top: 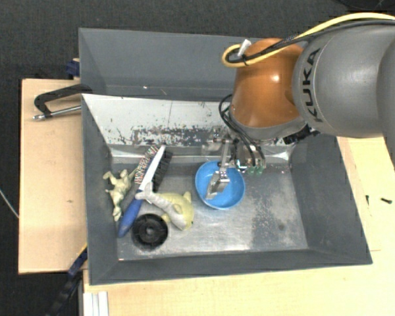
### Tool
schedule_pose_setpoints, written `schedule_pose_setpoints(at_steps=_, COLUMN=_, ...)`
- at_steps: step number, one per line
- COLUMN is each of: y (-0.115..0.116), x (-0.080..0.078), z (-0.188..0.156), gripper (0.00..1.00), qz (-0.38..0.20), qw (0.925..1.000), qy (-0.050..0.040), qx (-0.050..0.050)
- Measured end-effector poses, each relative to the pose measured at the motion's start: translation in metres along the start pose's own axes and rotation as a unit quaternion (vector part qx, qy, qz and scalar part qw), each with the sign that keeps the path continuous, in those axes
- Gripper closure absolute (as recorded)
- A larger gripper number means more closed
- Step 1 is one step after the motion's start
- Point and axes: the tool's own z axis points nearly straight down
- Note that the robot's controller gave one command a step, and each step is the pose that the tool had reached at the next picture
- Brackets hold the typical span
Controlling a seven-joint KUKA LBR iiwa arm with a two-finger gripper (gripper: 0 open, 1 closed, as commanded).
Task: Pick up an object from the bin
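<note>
- Hanging low over the middle of the bin [329,196], the tool [218,176] has its tip inside the rim of a round blue bowl [234,195], over the bowl's left half.
- Whether the tool is wide or narrow cannot be told. Its metal parts overlap against the blue, and it is not plain that anything is gripped.
- The bowl sits mouth up on the bin floor, only a narrow gap from the yellowish toy at its left. That probably makes it the easy choice: a thin rim to pinch and only the toy close by on the left.
- The arm's orange cover [263,91] stands above the back wall, so the wrist seems to come down steeply from the right.
- On the left lies a small heap: a brush [148,170] with a blue handle, a pale toy figure [176,207] and a black round piece [149,230]. They touch or overlap, so drawing one out cleanly looks harder.
</note>
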Motion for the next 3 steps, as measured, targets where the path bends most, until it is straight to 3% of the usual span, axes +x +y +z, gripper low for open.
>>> schedule_pose_setpoints(at_steps=1, y=-0.025, x=-0.005, z=0.062, gripper=0.00, qz=-0.183, qw=0.9832, qy=-0.0029, qx=0.001)
schedule_pose_setpoints(at_steps=2, y=-0.024, x=-0.006, z=0.060, gripper=1.00, qz=-0.182, qw=0.9832, qy=-0.0045, qx=0.001)
schedule_pose_setpoints(at_steps=3, y=0.009, x=0.031, z=-0.059, gripper=1.00, qz=-0.206, qw=0.9784, qy=-0.0100, qx=0.001)
